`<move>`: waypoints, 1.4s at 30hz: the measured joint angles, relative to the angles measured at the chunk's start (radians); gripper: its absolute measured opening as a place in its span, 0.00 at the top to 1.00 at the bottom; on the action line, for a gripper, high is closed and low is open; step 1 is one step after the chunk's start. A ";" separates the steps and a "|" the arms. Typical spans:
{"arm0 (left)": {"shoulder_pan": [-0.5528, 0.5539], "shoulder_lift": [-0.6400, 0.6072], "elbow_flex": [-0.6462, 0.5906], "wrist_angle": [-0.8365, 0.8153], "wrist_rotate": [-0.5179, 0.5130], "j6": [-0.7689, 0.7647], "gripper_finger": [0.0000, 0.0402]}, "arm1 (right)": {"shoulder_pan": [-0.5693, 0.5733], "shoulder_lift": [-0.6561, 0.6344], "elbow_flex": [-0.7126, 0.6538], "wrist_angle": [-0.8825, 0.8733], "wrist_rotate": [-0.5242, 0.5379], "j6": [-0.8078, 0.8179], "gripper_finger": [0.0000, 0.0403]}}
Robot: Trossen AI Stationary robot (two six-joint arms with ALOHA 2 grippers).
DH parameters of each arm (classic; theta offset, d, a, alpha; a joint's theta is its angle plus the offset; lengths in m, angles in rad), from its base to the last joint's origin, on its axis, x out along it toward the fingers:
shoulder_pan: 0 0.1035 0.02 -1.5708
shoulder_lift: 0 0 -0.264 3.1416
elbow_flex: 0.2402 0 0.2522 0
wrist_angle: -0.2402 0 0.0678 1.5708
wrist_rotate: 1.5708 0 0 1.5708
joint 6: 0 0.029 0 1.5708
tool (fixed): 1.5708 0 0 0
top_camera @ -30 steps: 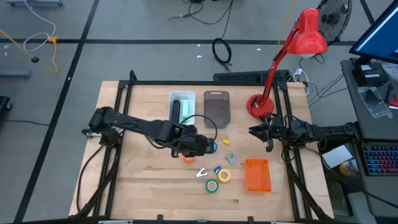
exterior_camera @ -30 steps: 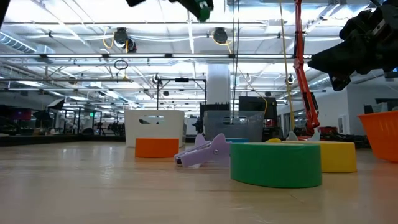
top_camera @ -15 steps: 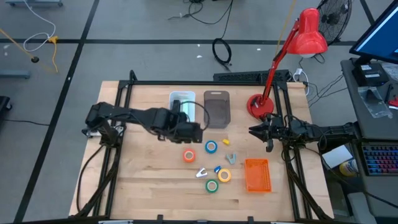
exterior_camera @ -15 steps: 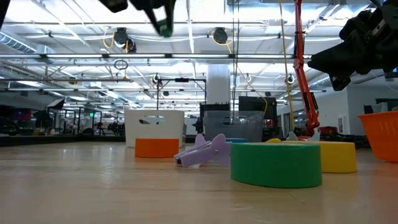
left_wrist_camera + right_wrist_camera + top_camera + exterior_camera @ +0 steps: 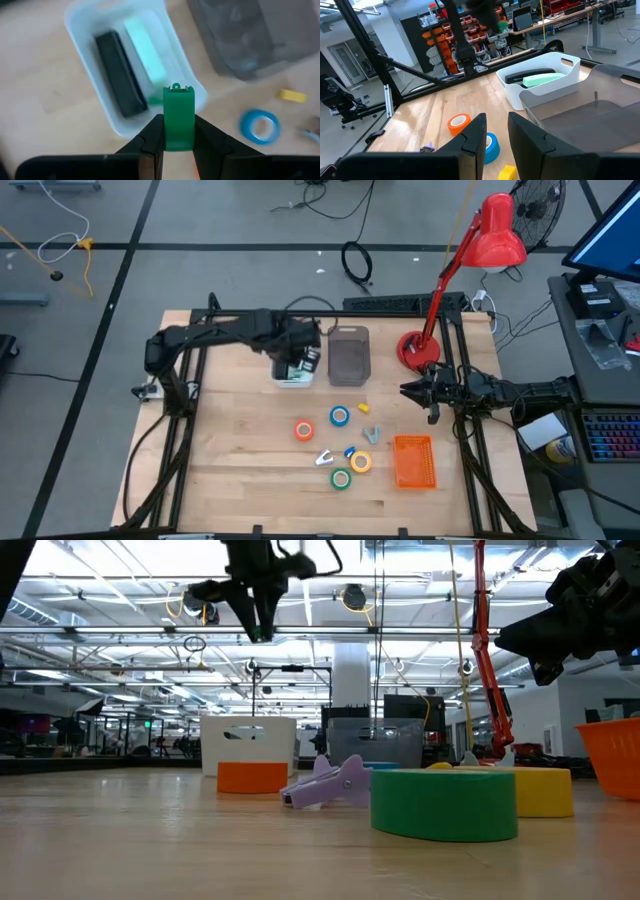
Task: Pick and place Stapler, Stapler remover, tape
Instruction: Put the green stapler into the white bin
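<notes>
Left end effector (image 5: 178, 134) is hovering above the white bin (image 5: 279, 338) at the back of the worktop (image 5: 220, 460), its fingers (image 5: 150, 137) clamping a small green stapler (image 5: 178, 117), while a black stapler (image 5: 118, 74) and a mint-green one (image 5: 145, 51) are lying side by side inside that bin. Moving rightward, the grey bin (image 5: 348, 355) is sitting just beside the white one, and the orange tape (image 5: 304, 430), blue tape (image 5: 339, 416), green tape (image 5: 342, 478) and yellow tape (image 5: 361, 462) are lying loose on the wood near a purple staple remover (image 5: 325, 457), with an orange basket (image 5: 413, 461) further right. Right end effector (image 5: 407, 391) is waiting at the worktop's right edge, fingers (image 5: 470, 142) standing narrowly apart and gripping nothing.
</notes>
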 joint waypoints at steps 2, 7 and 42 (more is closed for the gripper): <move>0.038 0.005 0.000 -0.002 -0.023 0.069 0.82 | 0.000 0.000 0.000 0.001 0.000 0.000 0.82; 0.121 0.010 0.000 0.039 -0.059 0.215 0.82 | 0.000 0.000 0.000 0.002 0.000 0.000 0.82; 0.265 0.308 -0.028 0.325 0.106 0.123 0.79 | 0.000 0.000 0.000 0.005 0.000 0.004 0.82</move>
